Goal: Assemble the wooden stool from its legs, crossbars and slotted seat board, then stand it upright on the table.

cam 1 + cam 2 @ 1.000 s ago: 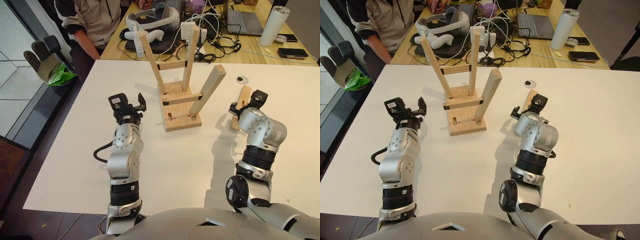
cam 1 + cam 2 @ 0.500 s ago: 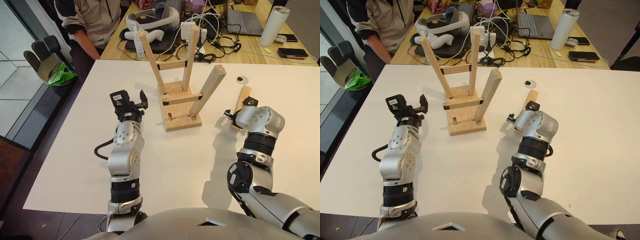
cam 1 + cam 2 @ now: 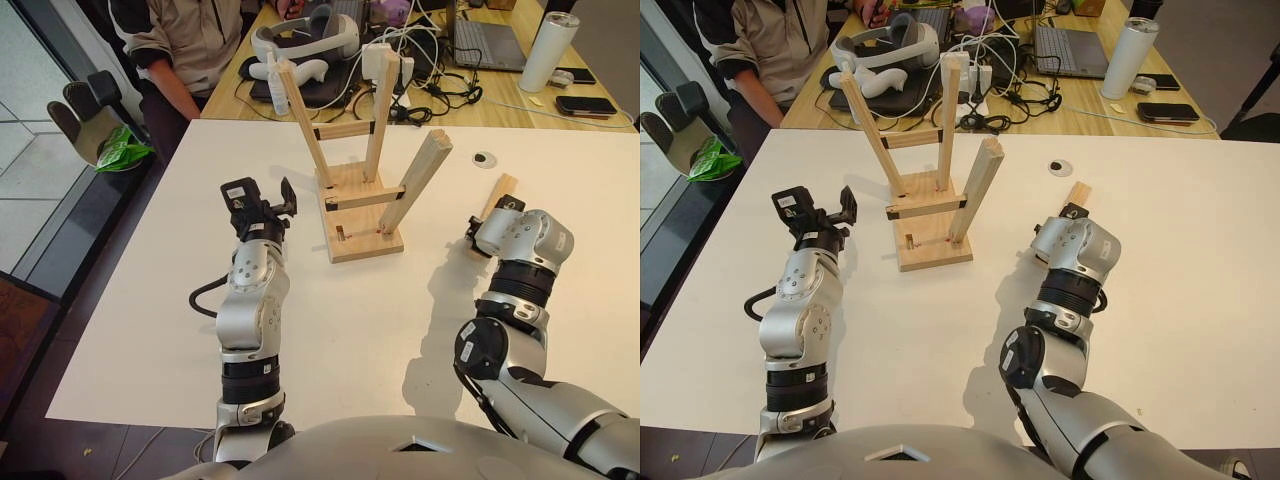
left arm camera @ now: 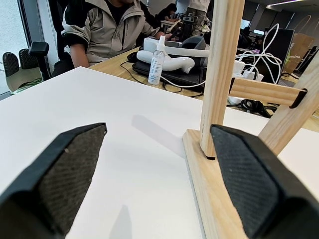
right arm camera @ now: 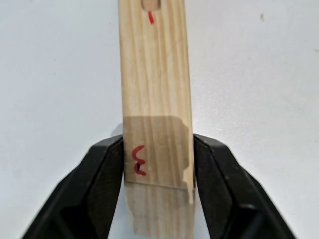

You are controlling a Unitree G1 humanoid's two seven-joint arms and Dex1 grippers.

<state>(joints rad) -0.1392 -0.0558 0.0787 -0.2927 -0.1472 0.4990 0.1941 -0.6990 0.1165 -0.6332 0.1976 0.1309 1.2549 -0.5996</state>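
Observation:
The stool stands upside down mid-table: the slotted seat board (image 3: 362, 240) lies flat with three legs (image 3: 305, 125) rising from it, joined by crossbars (image 3: 363, 199). A loose wooden leg (image 3: 497, 190) lies on the table to its right. My right gripper (image 5: 157, 149) points down over the near end of this leg (image 5: 154, 74), and its black fingers (image 5: 104, 164) press on both of its sides. My left gripper (image 3: 268, 208) is open just left of the seat board, well above the table, with nothing between its pads (image 4: 70, 169).
A small round black disc (image 3: 484, 158) lies on the white table behind the loose leg. The wooden desk behind holds a headset (image 3: 300, 40), a spray bottle (image 3: 275, 85), cables, a laptop and a tumbler (image 3: 548, 50). A seated person is at the far left.
My right wrist has turned and lowered over the loose leg, and the fingers have come to grip it. My left gripper has crept slightly toward the stool.

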